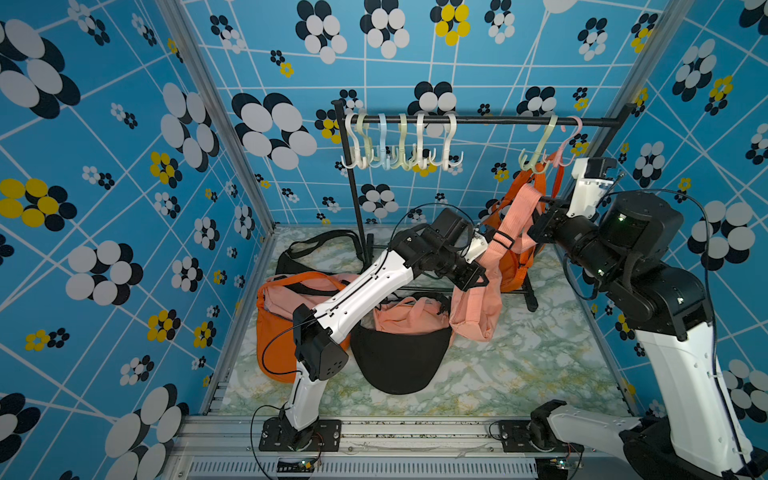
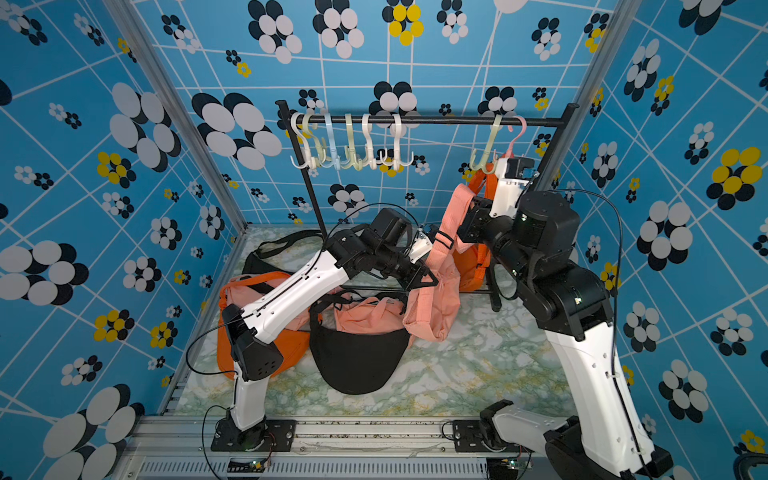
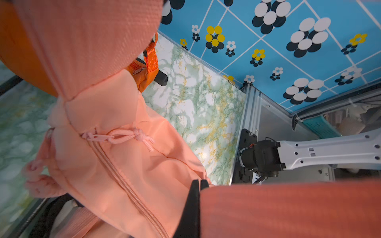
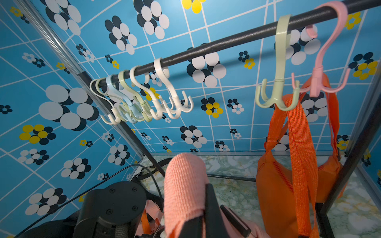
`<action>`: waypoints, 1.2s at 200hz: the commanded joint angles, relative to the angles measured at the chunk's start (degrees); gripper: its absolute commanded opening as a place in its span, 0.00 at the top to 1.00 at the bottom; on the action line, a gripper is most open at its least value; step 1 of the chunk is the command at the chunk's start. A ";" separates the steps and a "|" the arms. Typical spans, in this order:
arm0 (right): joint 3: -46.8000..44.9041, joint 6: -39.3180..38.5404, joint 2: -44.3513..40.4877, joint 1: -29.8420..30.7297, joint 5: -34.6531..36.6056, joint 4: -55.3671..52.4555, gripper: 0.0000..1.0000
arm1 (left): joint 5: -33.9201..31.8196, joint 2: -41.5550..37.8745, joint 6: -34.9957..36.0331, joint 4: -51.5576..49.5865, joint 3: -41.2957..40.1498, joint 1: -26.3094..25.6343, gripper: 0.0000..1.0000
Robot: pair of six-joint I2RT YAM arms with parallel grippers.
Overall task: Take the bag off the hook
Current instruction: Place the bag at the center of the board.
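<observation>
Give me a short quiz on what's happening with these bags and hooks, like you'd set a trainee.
1. True or false: the salmon-pink fabric bag hangs from a hook.
2. Which bag hangs from the pale green plastic hook? A) black B) bright orange C) salmon-pink
3. What is the right gripper shut on?
Key: 1 false; 2 B, the bright orange fabric bag; 3 the salmon-pink bag's woven strap.

black bag, marbled tabletop, blue flowered walls
</observation>
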 commanded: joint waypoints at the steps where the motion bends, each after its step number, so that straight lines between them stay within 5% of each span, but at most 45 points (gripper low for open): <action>1: 0.89 -3.15 -2.10 0.32 6.61 -0.86 1.00 | -2.98 -1.18 2.34 -2.95 1.74 0.56 1.00; 75: 4.29 -7.44 -2.12 0.34 22.42 -6.84 1.00 | 5.54 1.68 -1.40 0.49 2.42 0.48 1.00; 146: -10.24 -12.96 0.03 -0.41 29.45 -0.47 1.00 | 17.57 9.76 -13.21 13.59 1.35 0.45 1.00; 240: -28.01 -2.54 -0.19 -6.30 11.86 2.75 1.00 | 15.40 17.34 -17.41 20.10 -2.38 2.04 1.00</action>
